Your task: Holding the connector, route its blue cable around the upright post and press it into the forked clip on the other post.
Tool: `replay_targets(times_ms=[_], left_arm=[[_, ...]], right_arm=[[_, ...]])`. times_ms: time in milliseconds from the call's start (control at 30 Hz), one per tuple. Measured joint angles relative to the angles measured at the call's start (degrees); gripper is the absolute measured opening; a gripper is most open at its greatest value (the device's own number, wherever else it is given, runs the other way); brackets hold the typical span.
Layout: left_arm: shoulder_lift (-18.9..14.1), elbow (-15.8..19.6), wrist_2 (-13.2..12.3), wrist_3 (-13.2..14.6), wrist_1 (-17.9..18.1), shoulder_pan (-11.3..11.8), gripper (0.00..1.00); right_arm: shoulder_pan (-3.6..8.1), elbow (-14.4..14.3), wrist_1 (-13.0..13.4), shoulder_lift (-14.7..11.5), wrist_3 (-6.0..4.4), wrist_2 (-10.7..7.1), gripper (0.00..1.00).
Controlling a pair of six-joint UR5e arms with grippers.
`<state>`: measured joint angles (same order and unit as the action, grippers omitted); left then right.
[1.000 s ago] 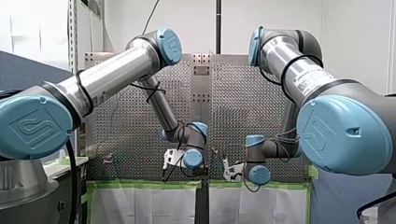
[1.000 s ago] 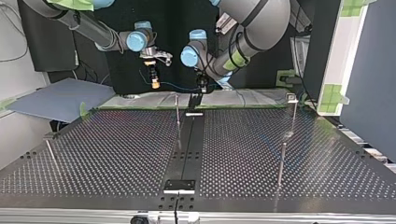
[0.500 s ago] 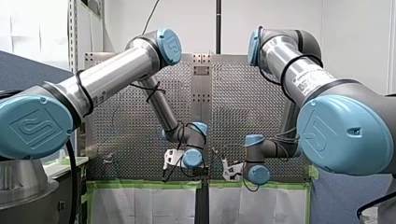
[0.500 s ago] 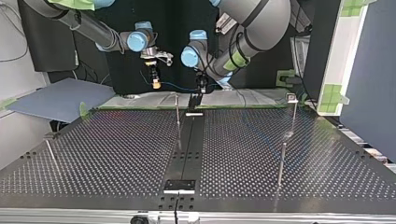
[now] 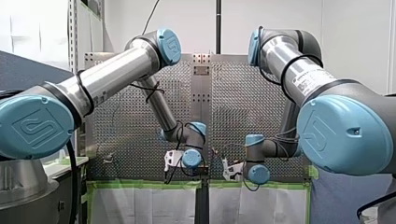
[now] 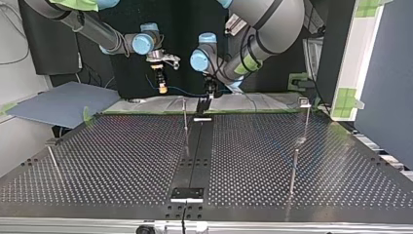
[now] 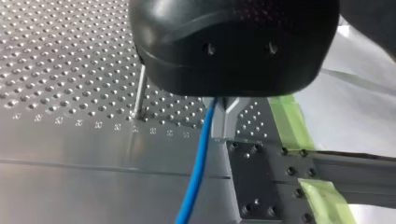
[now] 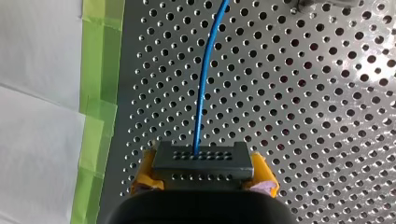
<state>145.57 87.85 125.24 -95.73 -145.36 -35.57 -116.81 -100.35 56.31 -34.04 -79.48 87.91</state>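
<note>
In the right wrist view my right gripper [image 8: 203,164] has its yellow pads [image 8: 144,175] shut on a grey connector [image 8: 203,156]. The blue cable [image 8: 205,79] runs straight ahead from the connector over the perforated plate. In the top view this gripper [image 6: 159,84] hangs above the table's far edge, left of centre. The cable [image 6: 185,92] sags across to my left gripper [image 6: 209,88]. In the left wrist view the cable [image 7: 198,172] comes out from between the metal fingers of my left gripper [image 7: 222,119], which is shut on it. An upright post [image 7: 140,91] stands just beside it.
In the top view a thin post [image 6: 185,117] rises near the far middle. A post with a forked clip [image 6: 305,103] stands at the far right, a plain post [image 6: 293,170] nearer, and another post [image 6: 53,158] at the left. Green tape [image 8: 100,70] edges the plate.
Both grippers have drifted only slightly. My left wrist crept a little toward the top view's right. Both grips are unchanged.
</note>
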Motion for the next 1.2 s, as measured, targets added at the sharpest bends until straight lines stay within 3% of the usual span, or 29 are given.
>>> replay_targets(times_ms=[433,1200], left_arm=[[0.0,0.01,0.49,-0.01,0.26,0.47,0.0],[0.02,0.0,1.11,4.72,0.37,-2.24,0.0]], right_arm=[[0.4,0.09,-0.09,-0.03,0.1,-0.02,0.05],[0.73,1.67,-1.62,-0.02,0.64,-0.18,0.05]])
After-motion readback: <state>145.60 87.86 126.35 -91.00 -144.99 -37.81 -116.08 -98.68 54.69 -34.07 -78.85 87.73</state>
